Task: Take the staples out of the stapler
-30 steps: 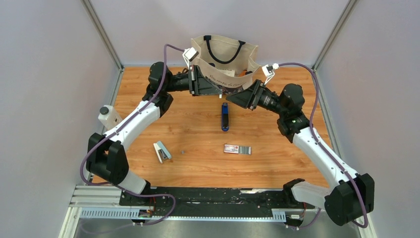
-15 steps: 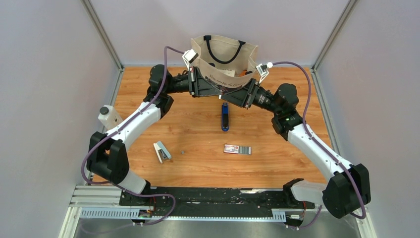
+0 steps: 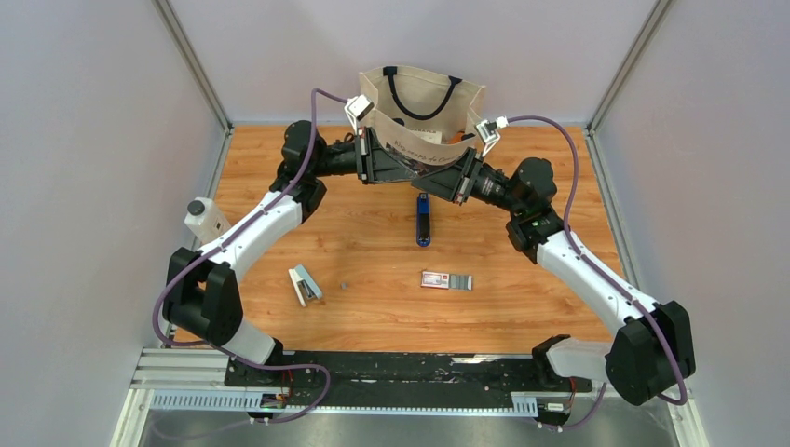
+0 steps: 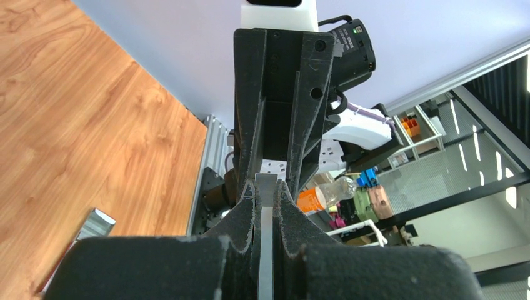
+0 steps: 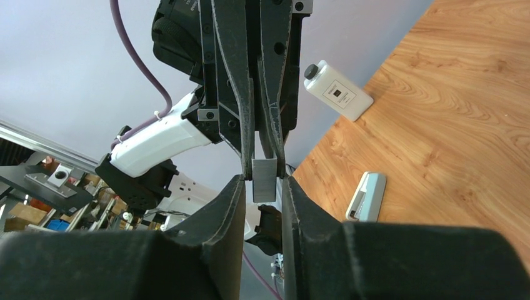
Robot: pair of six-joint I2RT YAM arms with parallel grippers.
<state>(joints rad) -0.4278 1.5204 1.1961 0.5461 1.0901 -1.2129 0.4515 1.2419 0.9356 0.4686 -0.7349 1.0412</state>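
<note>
Wooden table (image 3: 373,242), slim blue stapler (image 3: 423,222) (closed)

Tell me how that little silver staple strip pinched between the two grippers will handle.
The staples look like a thin flat strip, probably light and stiff. Bare metal may slip, and glued staples could snap if the left gripper and right gripper twist apart.

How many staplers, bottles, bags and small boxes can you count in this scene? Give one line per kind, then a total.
Staplers: 2 (dark blue stapler, pale grey-blue stapler)
Bottles: 1 (white bottle)
Bags: 1 (canvas bag)
Boxes: 1 (red-and-white box)
Total: 5
</note>
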